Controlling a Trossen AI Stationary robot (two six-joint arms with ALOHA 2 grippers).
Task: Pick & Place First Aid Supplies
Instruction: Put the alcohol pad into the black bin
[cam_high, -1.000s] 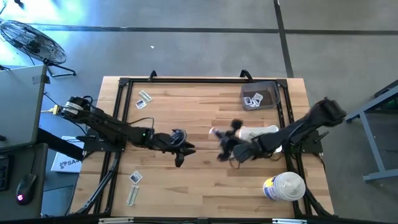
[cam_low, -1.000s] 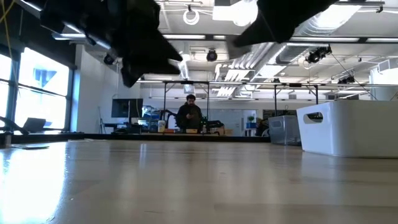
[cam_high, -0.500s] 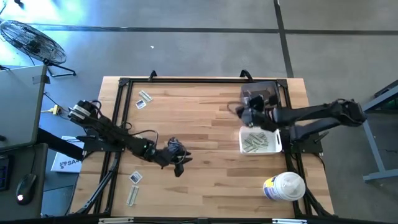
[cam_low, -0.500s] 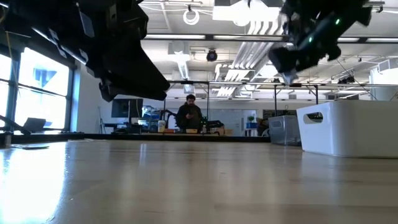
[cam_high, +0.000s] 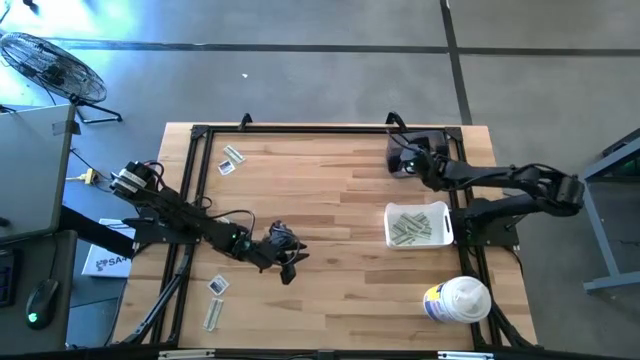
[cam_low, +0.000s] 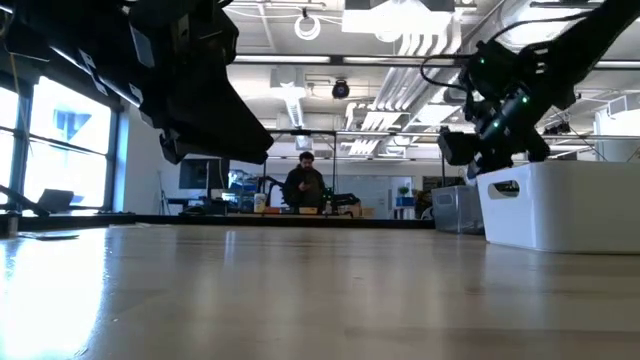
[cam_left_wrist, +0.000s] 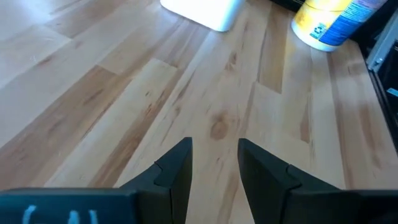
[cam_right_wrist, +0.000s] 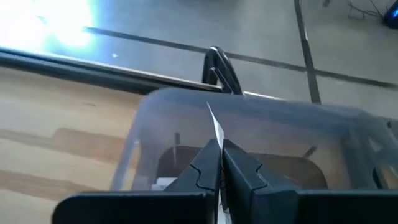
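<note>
Take the white tray (cam_high: 388, 226) as your marker; it holds a heap of strip wrappers (cam_high: 416, 226). Just beyond it stands the clear bin (cam_high: 441, 140), and the right pincer (cam_right_wrist: 219, 160) now hangs over that bin's mouth. A second ago that arm lay across the tray, so it has swung to the bin. It is clamped tight on a thin white sachet (cam_right_wrist: 215, 129), seen edge-on between the fingers. Judging by that, the drop is the only step left for this piece.

On the tray's other side, close by, stands the round tub (cam_high: 456, 300). Its label is yellow and blue, but you cannot read any print on it.

Farther from the tray, across the counter (cam_high: 330, 200), the left pincer (cam_left_wrist: 214, 148) hovers partly open, holding nothing. It has barely moved in the last half second.

Farthest from the tray lie the loose packets: one pair (cam_high: 231, 160) near the far corner, another pair (cam_high: 214, 300) near the front edge. These remain to be collected.

Off the counter, a white carton (cam_high: 106, 262) shows lettering beginning "SA".
</note>
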